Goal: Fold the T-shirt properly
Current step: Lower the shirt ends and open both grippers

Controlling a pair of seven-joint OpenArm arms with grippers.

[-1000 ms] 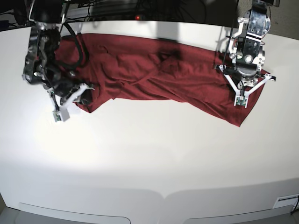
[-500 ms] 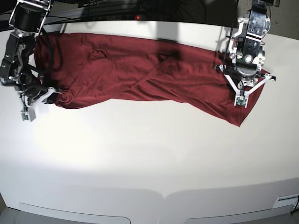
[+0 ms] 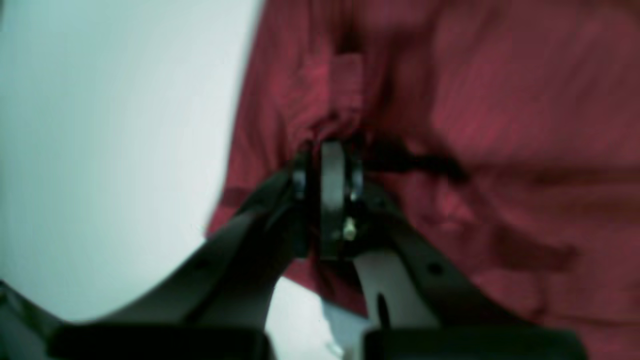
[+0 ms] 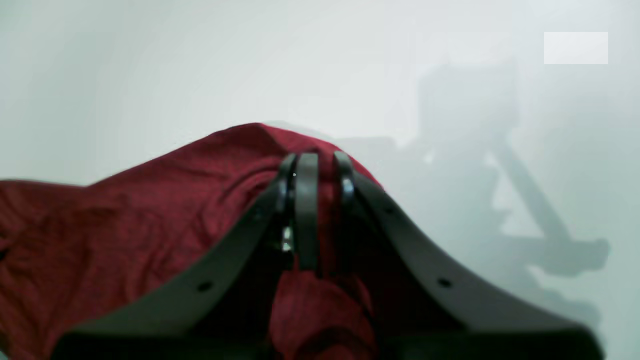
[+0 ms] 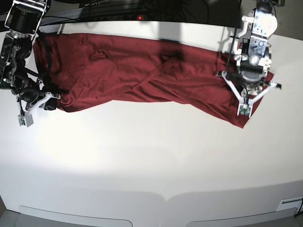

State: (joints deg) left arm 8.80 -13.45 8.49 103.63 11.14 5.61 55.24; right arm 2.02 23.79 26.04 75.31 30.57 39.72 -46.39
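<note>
The maroon T-shirt [image 5: 142, 75] has been drawn out flatter toward the frame's left by the right gripper [image 5: 47, 101], clamped on cloth; the left gripper [image 5: 246, 92] is pinched on fabric at right, easing folding.

Both wrist views are blurred; the T-shirt [image 3: 500, 100] runs past their edges.

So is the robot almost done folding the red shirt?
Not nearly. The T-shirt is spread out long across the far side of the table, with no neat fold made yet. Right now the left gripper and the right gripper are each pinched shut on an end of the cloth. All the real folding is left, and wrinkles show in the middle.
</note>
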